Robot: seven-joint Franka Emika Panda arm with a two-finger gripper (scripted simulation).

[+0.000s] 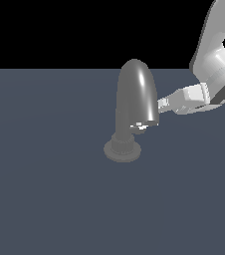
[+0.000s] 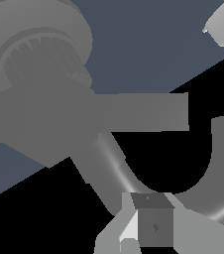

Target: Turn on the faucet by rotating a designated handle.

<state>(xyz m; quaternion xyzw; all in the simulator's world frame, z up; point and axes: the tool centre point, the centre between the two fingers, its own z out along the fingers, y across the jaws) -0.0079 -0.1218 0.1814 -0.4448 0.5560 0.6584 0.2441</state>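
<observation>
Nowhere legible writing: faucet [image 1: 136,94] plain grey, gripper [image 1: 165,104] beside spout.

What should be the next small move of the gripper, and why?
Probably a small push sideways against the handle. In the wrist view it sticks out from the faucet just past the gripper, and the exterior view shows the gripper already reaching in behind the spout.

My exterior view looks down at a slant from some way off, with the faucet [image 1: 133,110] mid-frame on the tabletop [image 1: 45,199]. My wrist view sits right against the faucet [image 2: 59,114], looking past the claw [image 2: 143,228] toward its ribbed collar. Both views share the faucet.
</observation>
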